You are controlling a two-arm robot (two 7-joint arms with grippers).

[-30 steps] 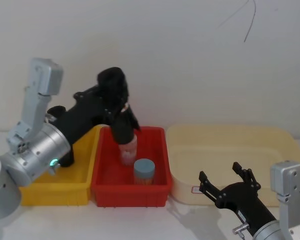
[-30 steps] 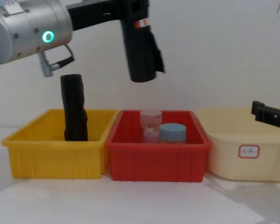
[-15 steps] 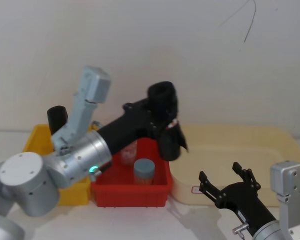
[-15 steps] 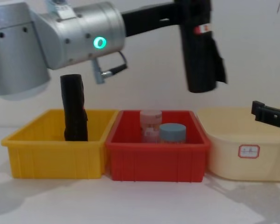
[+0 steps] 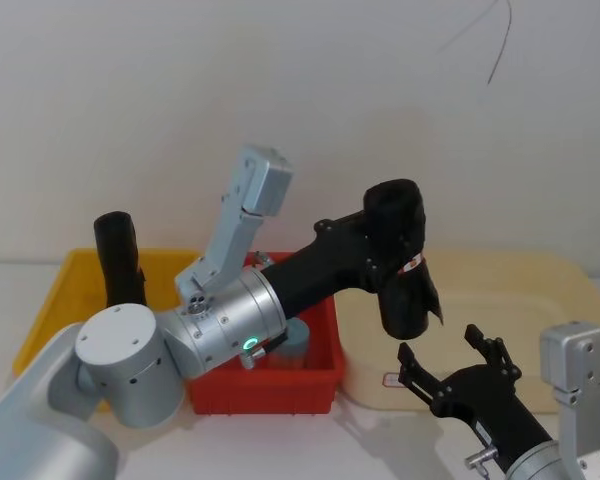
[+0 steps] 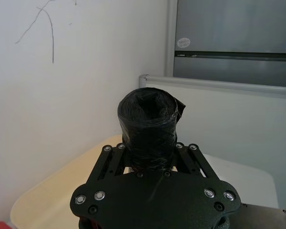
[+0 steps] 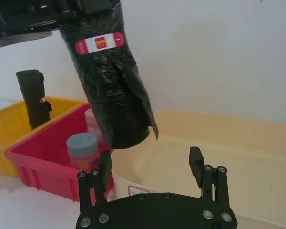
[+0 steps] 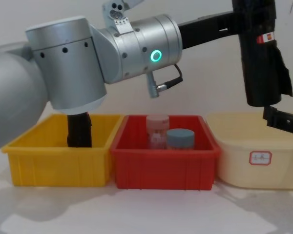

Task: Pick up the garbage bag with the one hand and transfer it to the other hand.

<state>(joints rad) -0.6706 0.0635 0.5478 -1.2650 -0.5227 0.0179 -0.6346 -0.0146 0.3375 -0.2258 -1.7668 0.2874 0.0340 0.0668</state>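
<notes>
Two arms are up front on my feed. Nearest me, the right gripper (image 5: 445, 355) sits low by the near rim of the cream tub (image 5: 540, 290), its jaws spread wide with nothing between them. Close above and just beyond it hangs the garbage bag (image 5: 400, 290), upright in the air. Its red-and-white label is about halfway down, a loose flap hangs at its side, and its lower end is over the tub and clear of those jaws. The left gripper (image 5: 385, 245) has its jaws pinching the roll's upper part from both sides. Its silver arm reaches across above the red bin (image 8: 163, 168), green ring lit. On the desk (image 8: 136, 209), that bin holds a pink jar (image 8: 157, 129) and a blue-lidded jar (image 8: 179, 139). Farther left, the yellow bin (image 8: 56, 165) holds a second black roll (image 5: 115, 260), standing.
</notes>
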